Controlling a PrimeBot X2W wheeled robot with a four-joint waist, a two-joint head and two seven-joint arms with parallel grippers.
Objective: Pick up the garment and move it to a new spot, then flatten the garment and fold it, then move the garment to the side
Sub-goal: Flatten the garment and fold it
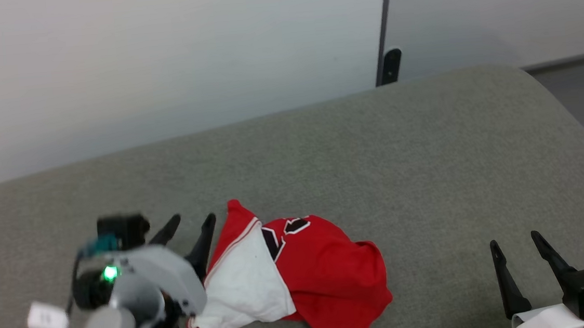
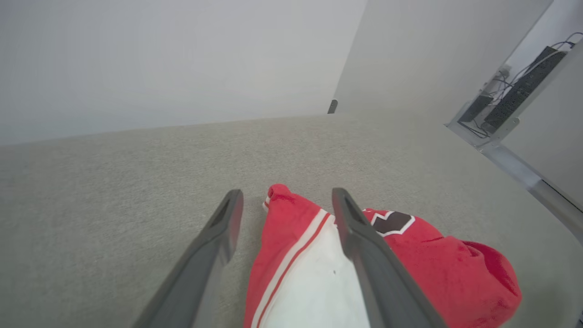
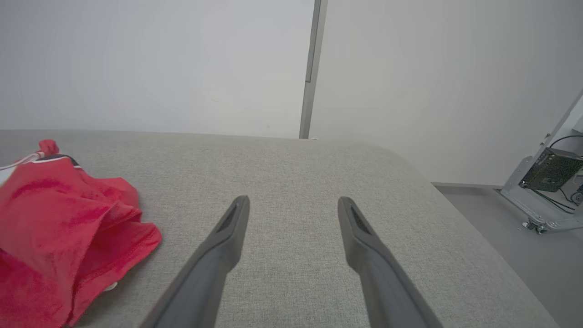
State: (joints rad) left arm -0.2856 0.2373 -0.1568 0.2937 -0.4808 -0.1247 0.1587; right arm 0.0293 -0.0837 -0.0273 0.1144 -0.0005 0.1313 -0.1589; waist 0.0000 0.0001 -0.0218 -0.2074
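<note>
Grey pad (image 1: 374,152) bears the crumpled garment (image 1: 321,271), no step done; left gripper (image 1: 194,217) at its nine o'clock, right gripper (image 1: 514,239) at three, both wide.

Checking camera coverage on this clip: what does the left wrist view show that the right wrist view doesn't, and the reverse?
Left wrist view: the open left gripper close over the garment, with its white sleeve, striped trim and a black, white-outlined chest mark.
Right wrist view: the open right gripper over the bare grey padded surface, apart from the garment, and a dark perforated metal box at the far right.
Both: the garment's crumpled red body on that surface, before a pale wall.
</note>
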